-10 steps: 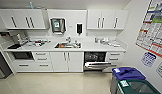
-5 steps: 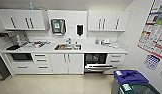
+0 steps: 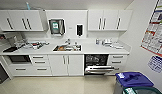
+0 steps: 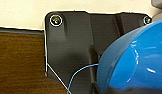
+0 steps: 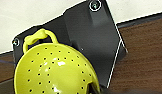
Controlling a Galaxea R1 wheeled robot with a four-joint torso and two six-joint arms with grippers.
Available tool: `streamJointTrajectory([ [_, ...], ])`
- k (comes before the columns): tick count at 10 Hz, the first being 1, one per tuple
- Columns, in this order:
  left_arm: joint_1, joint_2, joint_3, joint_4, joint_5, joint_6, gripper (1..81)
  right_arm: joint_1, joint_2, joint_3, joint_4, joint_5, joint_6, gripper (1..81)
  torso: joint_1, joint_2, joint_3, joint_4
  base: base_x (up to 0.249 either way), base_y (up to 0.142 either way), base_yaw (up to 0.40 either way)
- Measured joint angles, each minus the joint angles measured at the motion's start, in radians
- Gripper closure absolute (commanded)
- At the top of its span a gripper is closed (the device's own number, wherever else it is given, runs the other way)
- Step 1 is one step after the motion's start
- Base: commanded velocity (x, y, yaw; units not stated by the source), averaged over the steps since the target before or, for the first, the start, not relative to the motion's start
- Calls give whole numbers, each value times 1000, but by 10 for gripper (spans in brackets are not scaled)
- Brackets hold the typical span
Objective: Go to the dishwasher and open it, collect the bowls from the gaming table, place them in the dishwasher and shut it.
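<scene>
White cupboards and a white bench [image 3: 97, 50] run along the kitchen wall in the head view. Under the bench, between a pair of cupboard doors [image 3: 66, 65] and a stack of drawers [image 3: 118, 63], stands the dishwasher [image 3: 96, 65] — its steel door [image 3: 99, 69] is folded down and open, and dark racks show inside. A sink [image 3: 67, 47] is set in the bench just beside it, with small things scattered on both sides. On the wall above hang a towel dispenser [image 3: 56, 26] and a dark soap dispenser [image 3: 79, 30]. A built-in oven [image 3: 19, 59] sits at the far end of the bench. Near the camera are a bin with a blue lid [image 3: 133, 79] and one with a green lid [image 3: 144, 90]; posters [image 3: 155, 32] cover the side wall.

In the left wrist view a bright blue bowl [image 4: 133, 60] shows large and close against the dark plate, over brown wood-pattern surface [image 4: 19, 62]. In the right wrist view a yellow-green bowl with small holes and a loop handle [image 5: 53, 71] lies close to the plate. For both grippers I cannot tell if the fingers are clenched or released.
</scene>
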Motion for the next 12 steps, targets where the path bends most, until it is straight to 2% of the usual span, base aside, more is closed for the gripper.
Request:
streamJointTrajectory([
  [12,-9,-7,-2,0,-1,-2,811,9,6,3,0,3,0,811,1,1,0,0,145,0,0],
])
